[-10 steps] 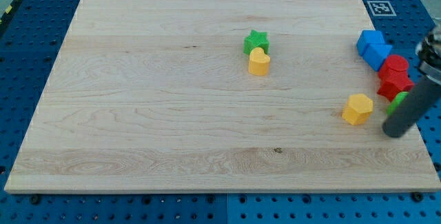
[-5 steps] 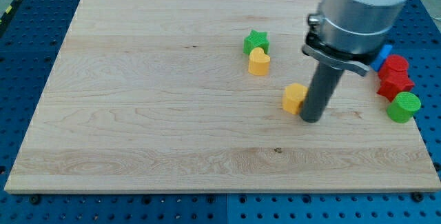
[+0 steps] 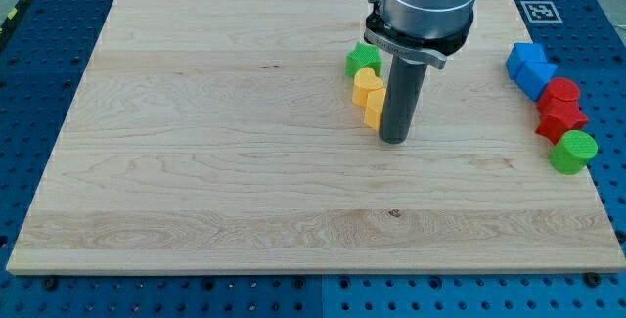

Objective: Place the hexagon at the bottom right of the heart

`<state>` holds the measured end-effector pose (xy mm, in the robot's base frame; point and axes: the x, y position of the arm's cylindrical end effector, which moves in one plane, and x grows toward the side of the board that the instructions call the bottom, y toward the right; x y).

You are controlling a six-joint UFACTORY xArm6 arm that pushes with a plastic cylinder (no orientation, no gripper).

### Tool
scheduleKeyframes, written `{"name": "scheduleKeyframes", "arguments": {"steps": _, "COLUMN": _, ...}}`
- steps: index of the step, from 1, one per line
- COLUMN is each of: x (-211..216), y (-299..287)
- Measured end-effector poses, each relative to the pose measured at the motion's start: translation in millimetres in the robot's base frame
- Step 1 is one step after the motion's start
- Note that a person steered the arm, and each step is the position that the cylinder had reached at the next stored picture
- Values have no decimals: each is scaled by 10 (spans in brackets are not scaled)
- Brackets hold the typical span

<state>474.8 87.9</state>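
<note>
The yellow heart lies on the wooden board just below the green star. The yellow hexagon sits at the bottom right of the heart and touches it; its right part is hidden by my rod. My tip rests on the board right against the hexagon's right side, slightly lower than it.
At the view's right edge stand two blue blocks, two red blocks and a green cylinder in a column. A black-and-white marker sits at the board's top right corner.
My tip has moved left and up across the board, pushing the yellow hexagon from the right side up against the bottom right of the heart.
</note>
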Motion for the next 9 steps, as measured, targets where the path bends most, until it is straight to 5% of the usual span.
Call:
{"name": "scheduleKeyframes", "arguments": {"steps": 5, "x": -120, "y": -305}}
{"name": "scheduleKeyframes", "arguments": {"steps": 9, "x": -189, "y": 91}}
